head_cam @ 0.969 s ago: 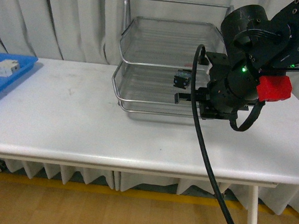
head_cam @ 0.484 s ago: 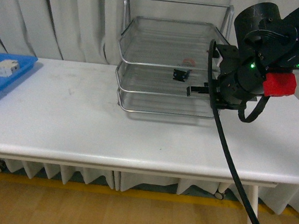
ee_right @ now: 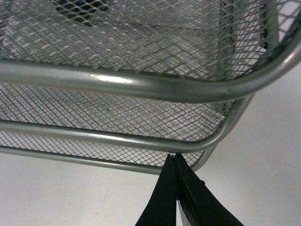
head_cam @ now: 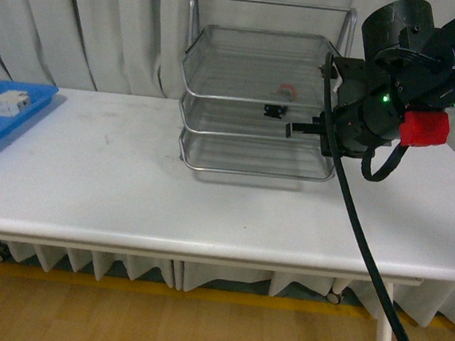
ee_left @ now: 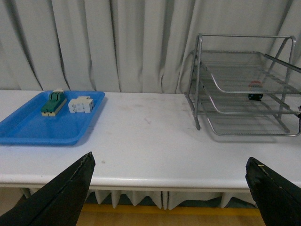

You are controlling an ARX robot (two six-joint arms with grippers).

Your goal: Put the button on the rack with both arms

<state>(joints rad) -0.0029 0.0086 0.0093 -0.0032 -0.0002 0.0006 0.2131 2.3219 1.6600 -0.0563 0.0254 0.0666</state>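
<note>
With the button [head_cam: 276, 109] lying on the rack's [head_cam: 257, 101] middle tier, the empty right gripper [head_cam: 295, 130], fingers pressed together, should back straight off that tier's rim without snagging mesh.

White table [head_cam: 130, 186], wire rack [head_cam: 253, 153] near centre, blue tray [ee_left: 28, 129] perhaps overhanging far left
</note>
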